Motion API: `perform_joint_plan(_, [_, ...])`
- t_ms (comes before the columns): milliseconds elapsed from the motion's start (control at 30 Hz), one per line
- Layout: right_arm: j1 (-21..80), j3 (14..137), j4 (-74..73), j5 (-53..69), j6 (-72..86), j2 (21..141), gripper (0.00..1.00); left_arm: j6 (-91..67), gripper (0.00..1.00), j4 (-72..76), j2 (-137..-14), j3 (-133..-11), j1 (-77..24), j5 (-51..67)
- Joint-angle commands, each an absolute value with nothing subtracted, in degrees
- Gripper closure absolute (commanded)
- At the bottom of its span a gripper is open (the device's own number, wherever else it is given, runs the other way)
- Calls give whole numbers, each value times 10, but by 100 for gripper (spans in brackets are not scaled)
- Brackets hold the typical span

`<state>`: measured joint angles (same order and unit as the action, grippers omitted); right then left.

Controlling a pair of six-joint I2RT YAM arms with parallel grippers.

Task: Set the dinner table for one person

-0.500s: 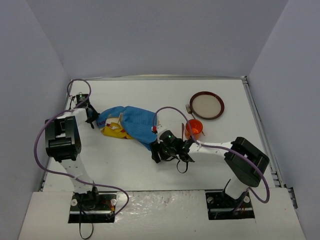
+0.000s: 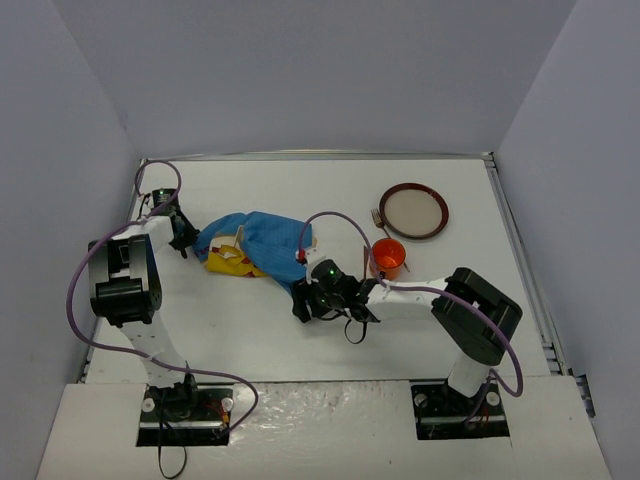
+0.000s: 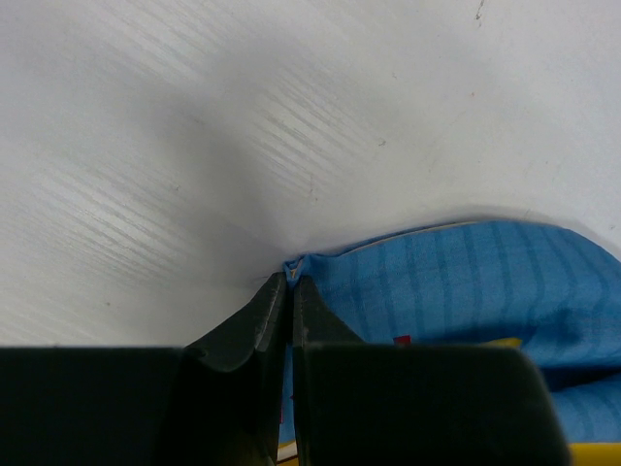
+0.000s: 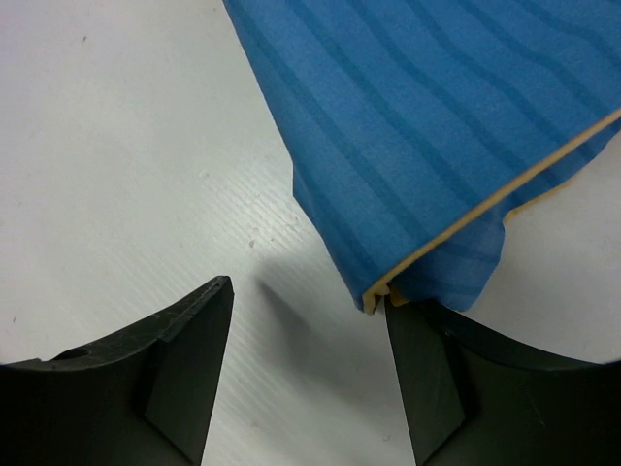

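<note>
A crumpled blue cloth placemat point(image 2: 262, 243) with a yellow figure lies on the white dinner table point(image 2: 260, 330), left of centre. My left gripper point(image 2: 188, 238) is shut on the placemat's left corner point(image 3: 301, 264), low on the table. My right gripper point(image 2: 300, 302) is open at the placemat's near corner point(image 4: 427, 175); the folded corner tip rests against the right fingertip point(image 4: 412, 325), and the left fingertip point(image 4: 209, 311) stands apart over bare table. An orange cup point(image 2: 388, 257), a fork point(image 2: 382, 222) and a brown-rimmed plate point(image 2: 413, 210) sit at the right.
Grey walls close the table on three sides. The table's metal rim point(image 2: 515, 250) runs along the right edge. The right arm's purple cable point(image 2: 340, 222) arches over the placemat's right side.
My right gripper has moved a little left along the placemat's near corner, and its arm has swung with it. The left gripper and the placemat's left corner have not moved.
</note>
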<state>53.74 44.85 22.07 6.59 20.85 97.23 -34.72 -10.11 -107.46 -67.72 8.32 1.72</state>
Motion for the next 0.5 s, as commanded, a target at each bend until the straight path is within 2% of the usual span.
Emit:
perform_joint_plan(0, [542, 453, 207, 33, 221, 1004, 39, -352, 100, -121, -1038, -698, 82, 19])
perform_joint_plan(267, [541, 448, 150, -71, 242, 984, 39, -343, 100, -131, -1033, -704, 88, 18])
perform_joint_plan(467, [540, 449, 144, -64, 235, 992, 39, -338, 100, -139, -1030, -706, 91, 13])
